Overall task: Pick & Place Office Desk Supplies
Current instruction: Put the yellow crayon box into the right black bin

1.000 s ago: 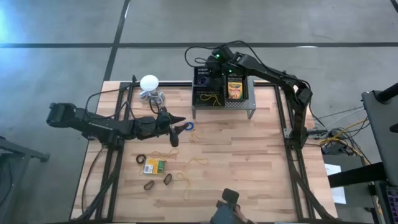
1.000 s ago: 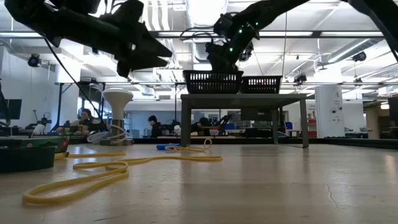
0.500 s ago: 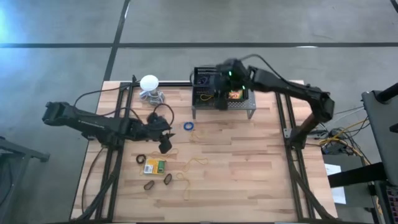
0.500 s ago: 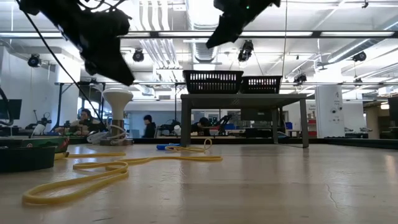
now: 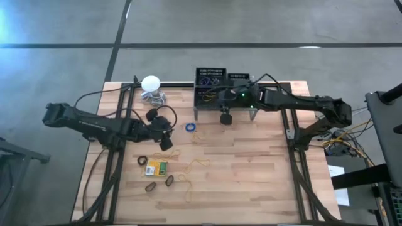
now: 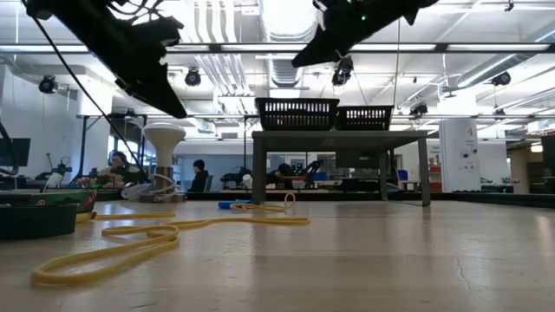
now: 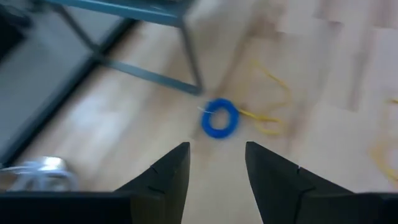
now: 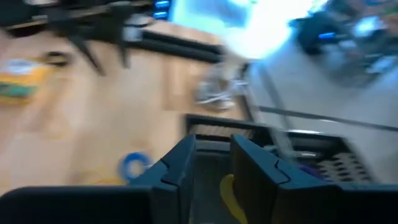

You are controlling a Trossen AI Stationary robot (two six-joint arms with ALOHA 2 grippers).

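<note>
My left gripper (image 5: 166, 144) hangs open above the table's left middle, tilted down, with nothing between its fingers. A blue loop (image 7: 219, 118) lies on the wood beyond it, apart from the fingers. My right gripper (image 5: 225, 117) hovers over the near edge of the grey stand (image 5: 251, 113), its fingers (image 8: 180, 163) a little apart and empty. Two black mesh bins (image 5: 209, 86) sit on the stand; my right arm covers most of the right-hand one. A yellow-and-green crayon box (image 5: 156, 167) lies flat near the front left, with yellow loops (image 5: 200, 163) and dark loops (image 5: 151, 186) around it.
A white ball with a coiled cord (image 5: 151, 84) stands at the far left of the table. The stand's legs (image 7: 193, 68) rise just beyond the blue loop. Bare wood stretches over the right half of the table (image 5: 251, 169).
My right gripper has come from above the bins toward the table's near edge and now hangs over the stand's front. My left gripper has drawn back from the blue loop toward the table's left and tipped its fingers downward. Nothing on the table has moved.
</note>
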